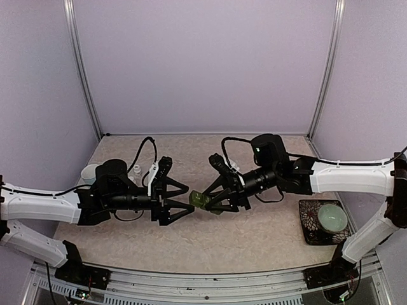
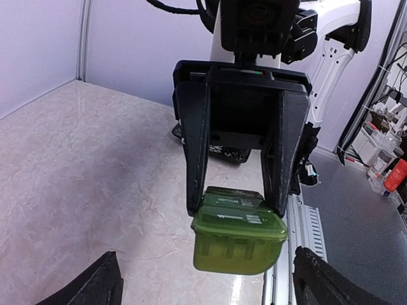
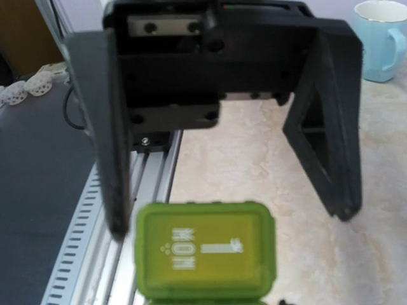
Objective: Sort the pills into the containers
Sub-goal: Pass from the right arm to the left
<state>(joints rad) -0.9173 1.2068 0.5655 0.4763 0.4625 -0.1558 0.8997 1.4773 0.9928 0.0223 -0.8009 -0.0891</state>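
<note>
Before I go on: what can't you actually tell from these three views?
1. Pills: none show in any view; the lids and walls of the pill box hide its inside.
2. Right wrist view: the bottom edge cuts off the box beyond one compartment, though its lid print is readable.
3. Top view: the right gripper covers part of the box; its lids are too small to read.

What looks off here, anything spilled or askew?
Nothing spilled. Odd bit: the pill box is off the table, pinched by the right gripper between its fingers, lids shut, facing the open left gripper. No pills visible.
</note>
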